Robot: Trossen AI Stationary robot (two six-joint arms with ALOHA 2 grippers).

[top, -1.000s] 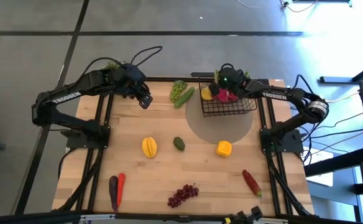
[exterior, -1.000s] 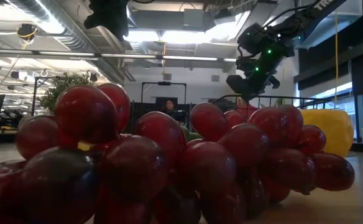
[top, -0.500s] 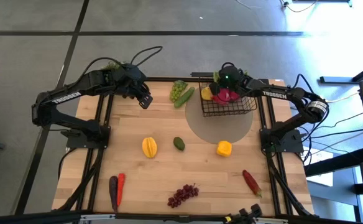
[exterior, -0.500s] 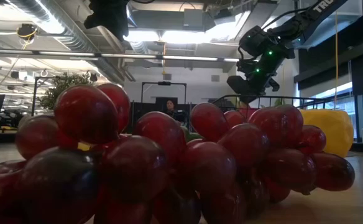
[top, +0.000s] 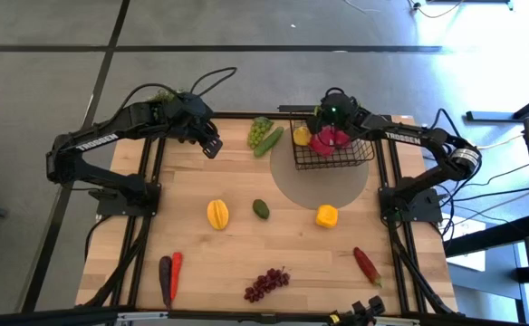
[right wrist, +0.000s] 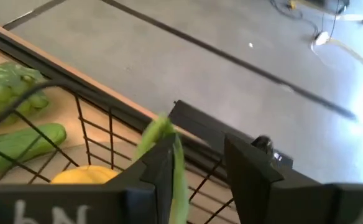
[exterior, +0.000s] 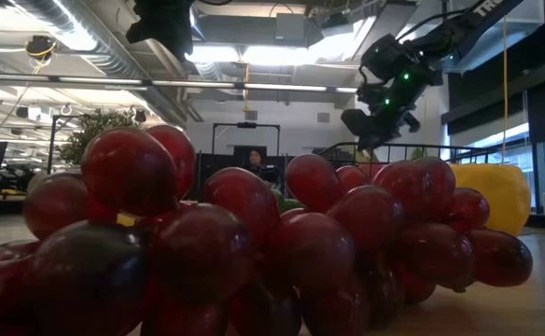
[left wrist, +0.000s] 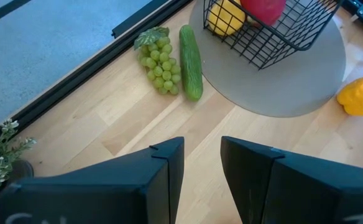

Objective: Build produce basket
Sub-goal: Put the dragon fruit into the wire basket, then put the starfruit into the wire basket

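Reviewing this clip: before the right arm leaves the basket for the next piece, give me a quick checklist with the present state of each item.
1. Right gripper is open above the basket: ok, a gap shows between its fingers in the wrist view.
2. Dragon fruit lies in the basket, free of the gripper: cannot tell, a green leaf tip touches one finger.
3. Lemon sits inside the basket: ok.
4. Basket upright on the round mat: ok.
5. Left gripper open, empty, apart from the basket: ok.
6. Next pieces unobstructed, yellow pepper and avocado: ok.
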